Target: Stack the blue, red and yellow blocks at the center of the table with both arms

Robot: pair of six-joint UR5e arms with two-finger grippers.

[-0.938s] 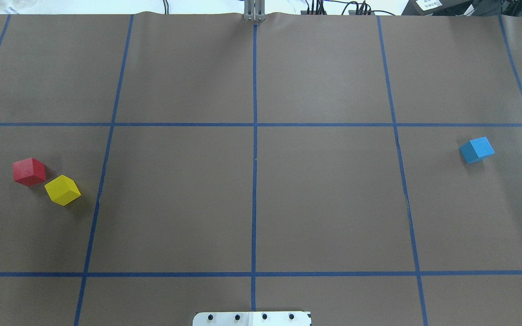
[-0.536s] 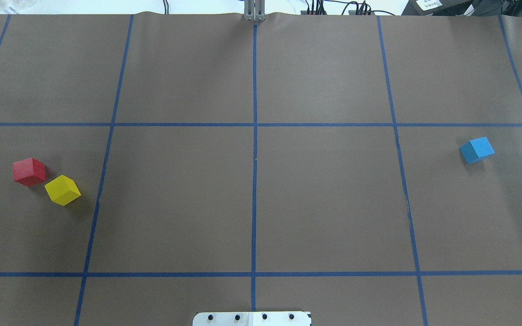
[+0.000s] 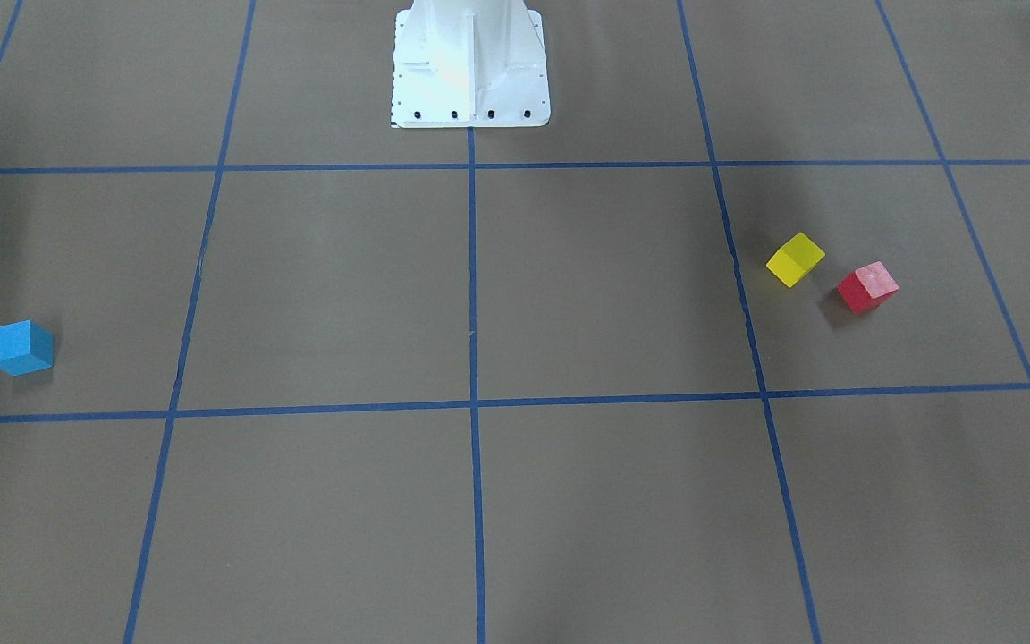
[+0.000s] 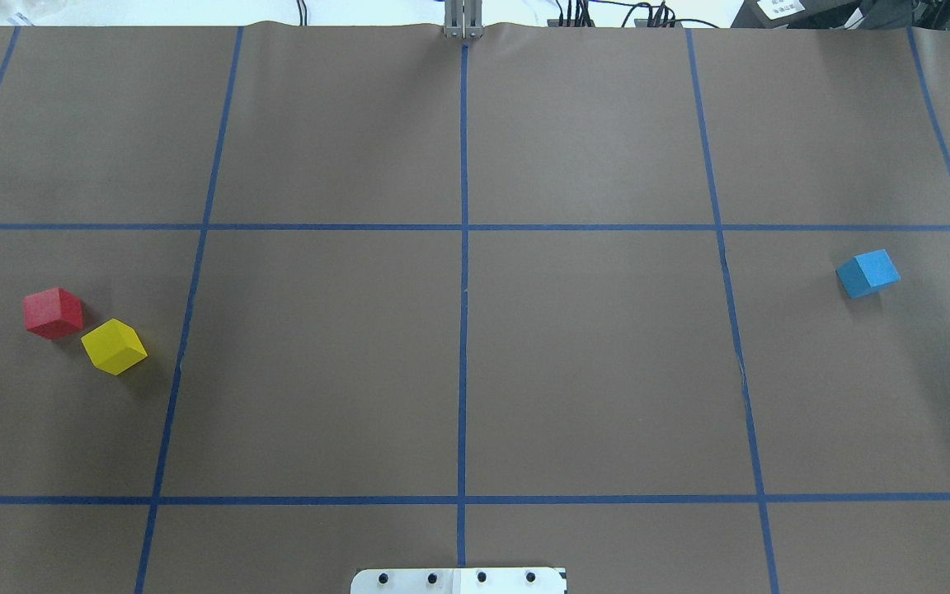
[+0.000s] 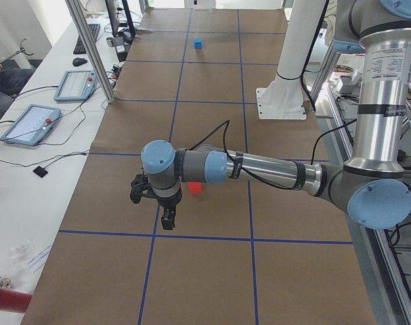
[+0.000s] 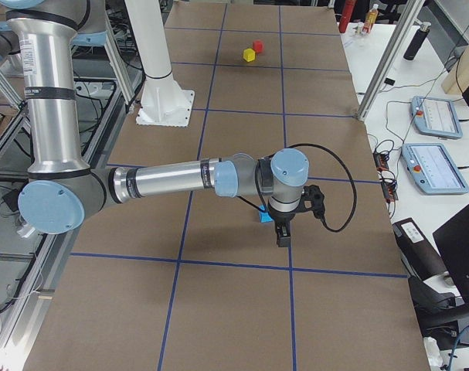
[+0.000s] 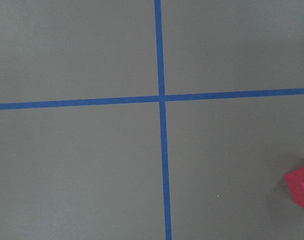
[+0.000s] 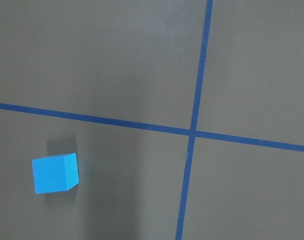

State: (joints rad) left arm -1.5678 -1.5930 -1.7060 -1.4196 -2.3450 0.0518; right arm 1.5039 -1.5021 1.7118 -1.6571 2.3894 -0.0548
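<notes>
The red block point(image 4: 53, 313) and the yellow block point(image 4: 115, 346) lie close together at the table's left side. The blue block point(image 4: 867, 273) lies alone at the far right. My left gripper point(image 5: 166, 220) shows only in the exterior left view, hovering above the table next to the red block point(image 5: 195, 188). My right gripper point(image 6: 281, 236) shows only in the exterior right view, hovering beside the blue block point(image 6: 265, 217). I cannot tell whether either is open or shut. The left wrist view catches the red block's edge point(image 7: 301, 186). The right wrist view shows the blue block point(image 8: 55, 173).
Blue tape lines divide the brown table cover into a grid. The white robot base point(image 3: 468, 67) stands at the table's near edge. Side benches hold tablets point(image 5: 30, 123) and metal posts point(image 6: 381, 73) beyond the table ends.
</notes>
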